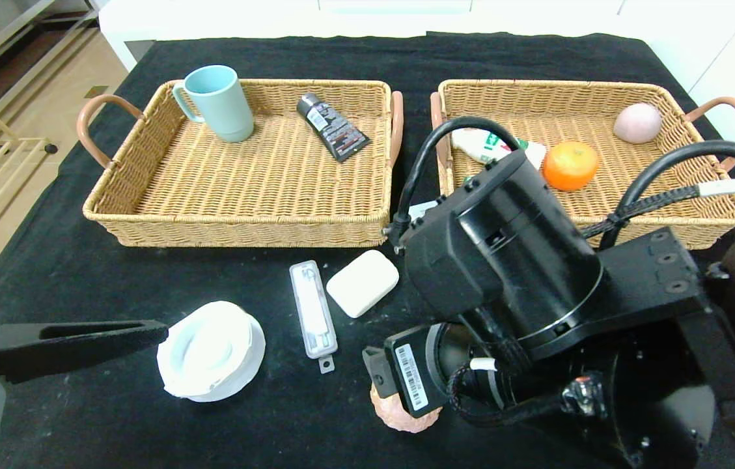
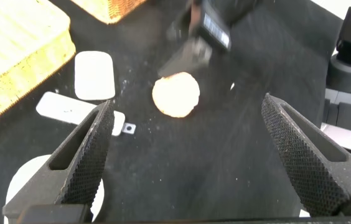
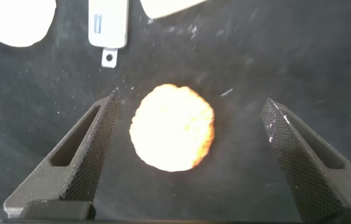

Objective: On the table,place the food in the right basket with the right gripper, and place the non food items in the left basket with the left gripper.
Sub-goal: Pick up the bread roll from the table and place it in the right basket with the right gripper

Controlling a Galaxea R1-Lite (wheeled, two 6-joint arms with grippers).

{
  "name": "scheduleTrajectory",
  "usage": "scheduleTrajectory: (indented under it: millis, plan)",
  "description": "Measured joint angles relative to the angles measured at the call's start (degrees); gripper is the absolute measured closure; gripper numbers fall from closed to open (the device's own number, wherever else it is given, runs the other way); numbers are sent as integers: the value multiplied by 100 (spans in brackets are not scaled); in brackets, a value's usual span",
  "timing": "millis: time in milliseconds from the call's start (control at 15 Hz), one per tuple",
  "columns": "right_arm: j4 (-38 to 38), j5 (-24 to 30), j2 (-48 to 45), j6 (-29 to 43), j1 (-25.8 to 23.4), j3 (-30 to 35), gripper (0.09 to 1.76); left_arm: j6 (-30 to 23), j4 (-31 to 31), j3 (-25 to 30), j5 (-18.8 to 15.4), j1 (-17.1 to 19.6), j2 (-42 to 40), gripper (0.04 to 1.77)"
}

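Two baskets (image 1: 243,228), three white items (image 1: 362,283) on table, both pincers (image 3: 188,155) spread wide, empty.

We see a lumpy pinkish bun (image 3: 172,127) on the black bench (image 1: 113,417); white dish (image 1: 211,352), case (image 1: 313,317), soap block (image 1: 362,283) lie nearby; orange (image 1: 570,165) sits in right basket (image 1: 699,225).

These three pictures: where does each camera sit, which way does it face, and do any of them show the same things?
Head view: on the robot's head, looking forward and down at the table and both baskets; both arms show.
Left wrist view: on the left arm, looking out between the open left gripper fingers across the table.
Right wrist view: on the right arm, looking down between the open right gripper fingers at the bun.
Shared: all three show the bun, the white case and the soap block.
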Motion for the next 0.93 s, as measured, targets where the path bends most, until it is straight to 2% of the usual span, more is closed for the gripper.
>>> scheduleTrajectory:
  millis: [933]
  plan:
    - [13,-168,568,129,50,91,14,0,6,-20,0,6,-79,9]
